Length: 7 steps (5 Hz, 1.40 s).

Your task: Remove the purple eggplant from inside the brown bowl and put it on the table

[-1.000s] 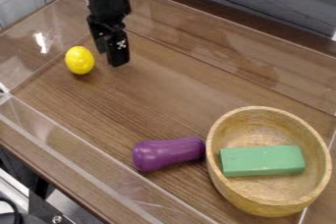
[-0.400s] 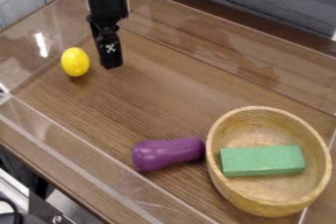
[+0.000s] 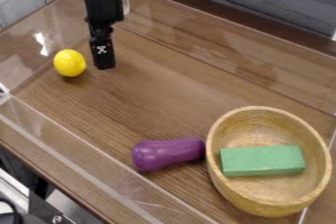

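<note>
The purple eggplant lies on its side on the table, just left of the brown bowl and outside it. Inside the bowl rests only a green rectangular block. My black gripper hangs far off at the back left, pointing down with its tips close to the tabletop. It is open and holds nothing. A yellow ball sits right beside it on its left.
Low clear acrylic walls run along the table's edges. The bowl stands close to the front right corner.
The gripper has shifted a little to the left, and the yellow ball beside it has moved left too. Eggplant, bowl and green block have stayed put.
</note>
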Tool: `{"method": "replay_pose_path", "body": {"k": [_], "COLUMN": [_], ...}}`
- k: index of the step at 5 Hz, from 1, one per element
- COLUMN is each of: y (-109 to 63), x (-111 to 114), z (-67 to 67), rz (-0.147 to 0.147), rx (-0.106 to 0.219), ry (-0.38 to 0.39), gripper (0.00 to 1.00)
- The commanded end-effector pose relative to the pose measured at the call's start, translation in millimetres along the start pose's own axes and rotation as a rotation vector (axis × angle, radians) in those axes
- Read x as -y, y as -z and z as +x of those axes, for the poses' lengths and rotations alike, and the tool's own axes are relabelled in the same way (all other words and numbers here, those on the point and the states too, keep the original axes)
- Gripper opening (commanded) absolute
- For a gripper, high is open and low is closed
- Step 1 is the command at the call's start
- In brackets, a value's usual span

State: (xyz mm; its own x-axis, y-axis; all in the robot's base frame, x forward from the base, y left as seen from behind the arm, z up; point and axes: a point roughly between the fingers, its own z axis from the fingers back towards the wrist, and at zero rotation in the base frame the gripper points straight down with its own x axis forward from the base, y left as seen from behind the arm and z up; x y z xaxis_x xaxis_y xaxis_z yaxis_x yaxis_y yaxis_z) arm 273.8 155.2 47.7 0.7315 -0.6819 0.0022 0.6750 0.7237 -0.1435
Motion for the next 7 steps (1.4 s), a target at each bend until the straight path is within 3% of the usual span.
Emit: {"method": "replay_pose_path", "body": {"k": [1,3,4,5,7], "y": [-17.3,-8.5,-3.7,-0.5,-0.7], "x": [-13.5,-9.8,-9.5,-8.8,-2.9], "z": [-7.1,-10.2,-10.0,-9.9,-9.2], "rz": [0.053,0.035,0.026,0.017,0.005], "rx": [-0.001,-0.022,-0.023,-0.021,-0.016], "ry": [0.041,0.142,0.145,0.141,0.116], "gripper": [1.00,1.00,1.00,0.00,0.00]}}
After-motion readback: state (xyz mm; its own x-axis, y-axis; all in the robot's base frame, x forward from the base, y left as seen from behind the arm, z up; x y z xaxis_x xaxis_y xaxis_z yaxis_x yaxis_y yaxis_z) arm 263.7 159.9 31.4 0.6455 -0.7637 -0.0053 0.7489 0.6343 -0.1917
